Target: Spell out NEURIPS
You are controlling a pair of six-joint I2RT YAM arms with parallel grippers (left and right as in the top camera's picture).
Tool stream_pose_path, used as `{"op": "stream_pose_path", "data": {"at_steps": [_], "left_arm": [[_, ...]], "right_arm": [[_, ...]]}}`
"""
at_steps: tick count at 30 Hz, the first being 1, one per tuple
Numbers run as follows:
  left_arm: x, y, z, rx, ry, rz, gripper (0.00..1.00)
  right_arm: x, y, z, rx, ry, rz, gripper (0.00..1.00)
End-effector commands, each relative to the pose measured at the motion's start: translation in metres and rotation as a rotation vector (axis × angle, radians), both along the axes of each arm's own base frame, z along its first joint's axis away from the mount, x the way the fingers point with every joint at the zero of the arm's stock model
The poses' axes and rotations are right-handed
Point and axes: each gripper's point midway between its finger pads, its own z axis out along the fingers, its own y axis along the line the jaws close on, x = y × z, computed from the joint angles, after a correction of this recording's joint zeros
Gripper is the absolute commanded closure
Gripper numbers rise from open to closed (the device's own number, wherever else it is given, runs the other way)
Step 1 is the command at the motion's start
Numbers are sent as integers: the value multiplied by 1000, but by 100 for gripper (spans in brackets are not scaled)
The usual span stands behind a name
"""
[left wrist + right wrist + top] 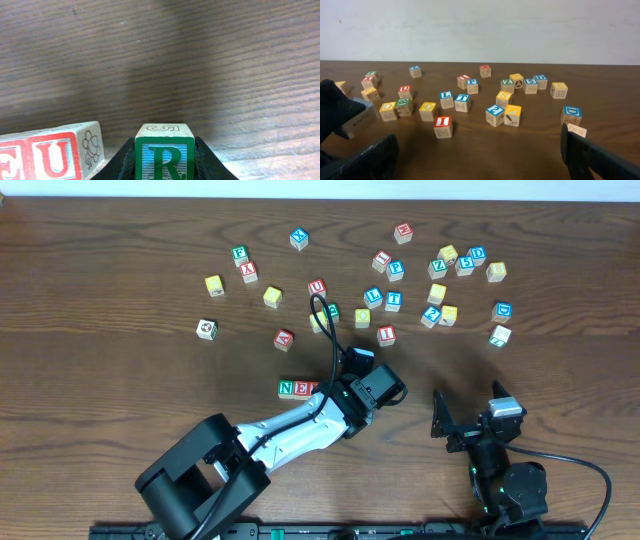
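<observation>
A row of cubes reading N, E [292, 388] lies on the table, and its right end is hidden under my left gripper [335, 390]. The left wrist view shows the red U cube [52, 155] at the row's end. Just to its right, a small gap away, my left gripper [164, 150] is shut on the green R cube [164, 160], low over the wood. The red I cube [386, 335] [443, 122] stands alone further back. My right gripper [470, 418] [480, 155] is open near the front edge, with nothing between its fingers.
Several loose letter cubes are scattered across the back of the table [100, 410], among them blue L [446, 97], blue T [462, 100] and blue Z [495, 112]. The left arm [270, 435] lies diagonally across the front.
</observation>
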Motion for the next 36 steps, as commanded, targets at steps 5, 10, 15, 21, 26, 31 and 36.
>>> {"op": "stream_pose_path", "data": {"at_steps": [5,10,15,21,26,31,36], "left_arm": [[-4,3,-8,-25,31,62,92],[-3,2,-7,-37,25,78,92],[-2,2,-6,-41,22,82,92],[6,13,-7,-45,29,138,92],[9,18,-9,-54,50,158,92],[8,18,-9,-55,53,157,92],[7,18,-9,-53,58,157,92]], "right_arm": [[0,-2,-2,-7,4,-6,1],[0,-2,-2,-7,4,-6,1],[0,-2,-2,-7,4,-6,1],[0,-2,-2,-7,4,-6,1],[0,-2,-2,-7,4,-6,1],[0,-2,-2,-6,4,-6,1],[0,-2,-2,-7,4,-6,1]]}}
